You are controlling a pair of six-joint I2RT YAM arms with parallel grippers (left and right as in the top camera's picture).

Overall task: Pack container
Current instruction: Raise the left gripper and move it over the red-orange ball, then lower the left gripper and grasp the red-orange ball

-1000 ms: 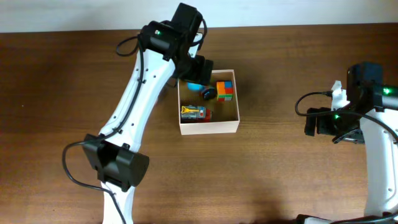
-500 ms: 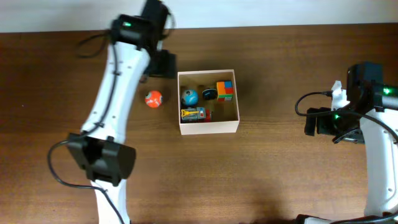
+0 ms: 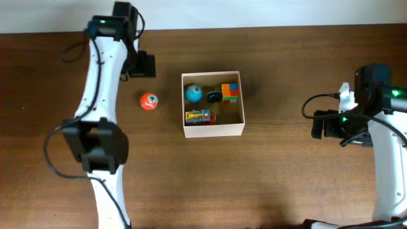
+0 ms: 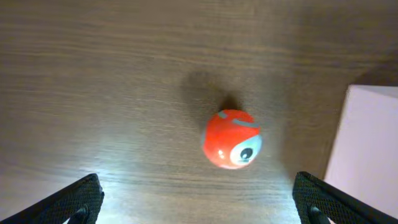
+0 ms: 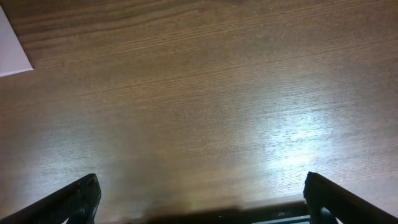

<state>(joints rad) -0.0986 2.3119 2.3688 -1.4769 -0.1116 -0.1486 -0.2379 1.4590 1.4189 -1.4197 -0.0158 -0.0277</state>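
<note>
The container [image 3: 213,129] is a square white-walled box at the table's middle; its wall also shows at the right edge of the left wrist view [image 4: 367,149]. Inside lie a blue ball [image 3: 193,93], a dark toy [image 3: 212,96], a multicoloured cube [image 3: 230,92] and a yellow-red toy car [image 3: 200,116]. An orange-red ball [image 3: 149,100] lies on the table left of the container, also in the left wrist view [image 4: 232,139]. My left gripper [image 3: 140,65] is open and empty, behind and left of that ball. My right gripper [image 3: 327,124] is open and empty at the far right.
A corner of the container's white wall shows at the top left of the right wrist view [image 5: 12,53]. The brown wooden table [image 3: 286,178] fills the rest of the views. The left arm [image 3: 102,114] reaches along the table's left side.
My left arm has swung left, away from the container, to behind the orange-red ball. That ball, hidden a second ago, has come into view left of the container. The right arm has not moved.
</note>
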